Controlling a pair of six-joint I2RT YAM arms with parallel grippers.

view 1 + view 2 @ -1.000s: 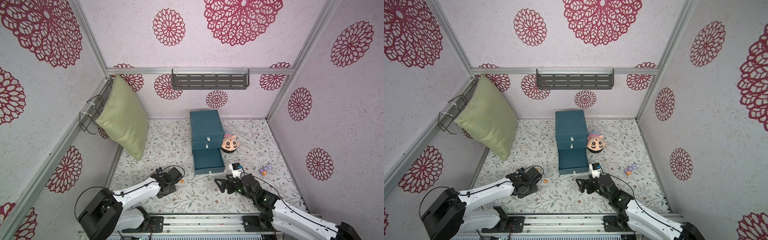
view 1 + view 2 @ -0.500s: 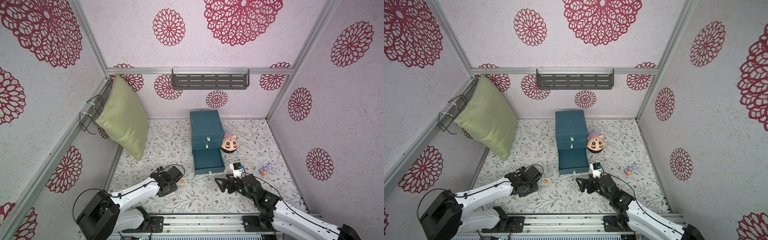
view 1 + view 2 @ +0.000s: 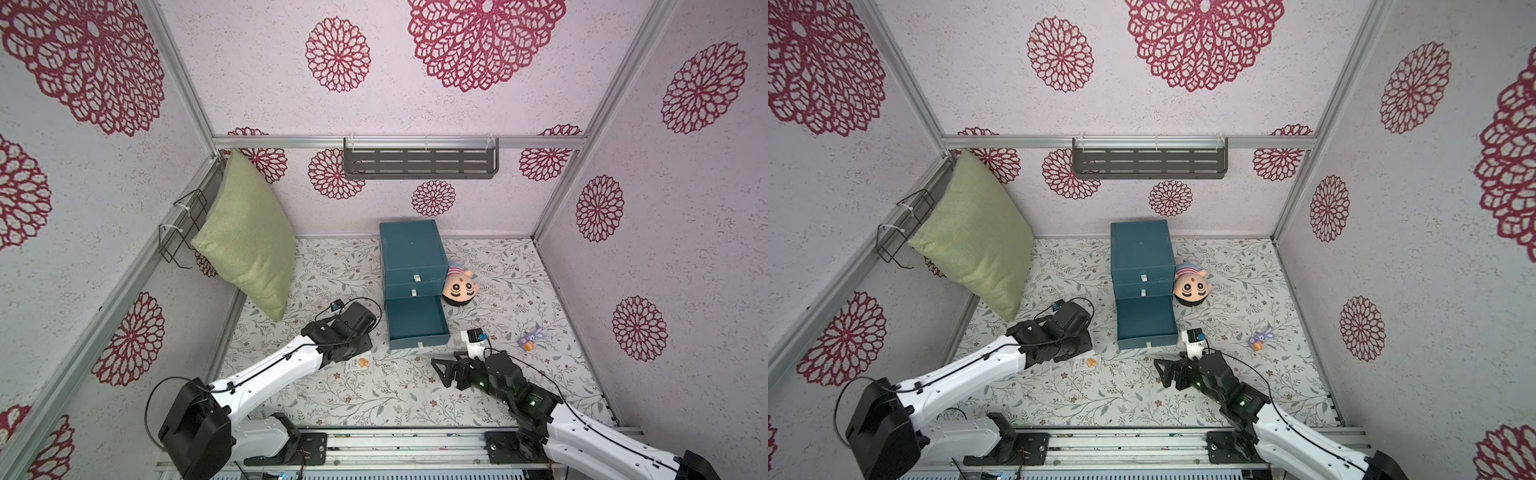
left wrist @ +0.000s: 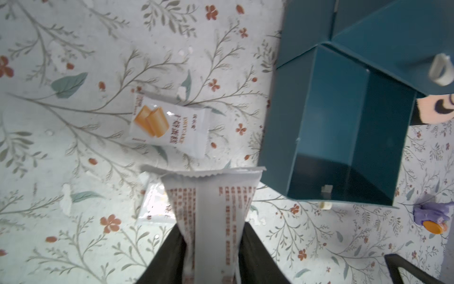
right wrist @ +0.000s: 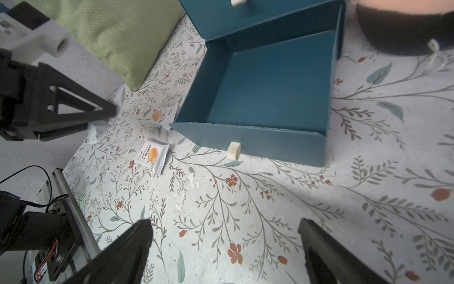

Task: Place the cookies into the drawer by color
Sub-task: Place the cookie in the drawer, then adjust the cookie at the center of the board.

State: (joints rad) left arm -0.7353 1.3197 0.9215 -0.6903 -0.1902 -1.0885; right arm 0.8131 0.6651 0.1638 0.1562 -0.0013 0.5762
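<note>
**Left arm.** The left gripper (image 4: 211, 231) is closed narrowly on a white packet (image 4: 211, 196). Its two black fingers (image 4: 169, 248) press the packet's sides. The packet's back, with a centre seam and red print, faces the wrist camera, and its crimped end points away from the wrist.

**Other cookies.** A second packet (image 4: 169, 125), white with an orange biscuit picture, lies face up on the floral mat (image 3: 374, 399). It sits beyond the held packet and near the open drawer's side, but apart from it. A third packet (image 4: 153, 206), also white, lies flat on the mat and is partly hidden behind the held one. Whether the two touch cannot be told.

**Drawer.** The teal chest of drawers (image 3: 411, 249) stands against the back wall. Its bottom drawer (image 3: 415, 322) is pulled out towards the arms, and the two above it are pushed in. Each has a small white tab handle. The left gripper is just beside the open drawer's front corner.

**Right arm.** The right gripper (image 5: 224, 226) has its jaws spread wide above the mat. It points at the open drawer's front and is well short of it.

**Surroundings.** A plush head (image 3: 459, 289) rests against the chest's right side. A purple figure (image 3: 530, 340) lies further right, and a green cushion (image 3: 249, 245) leans on the left wall.
</note>
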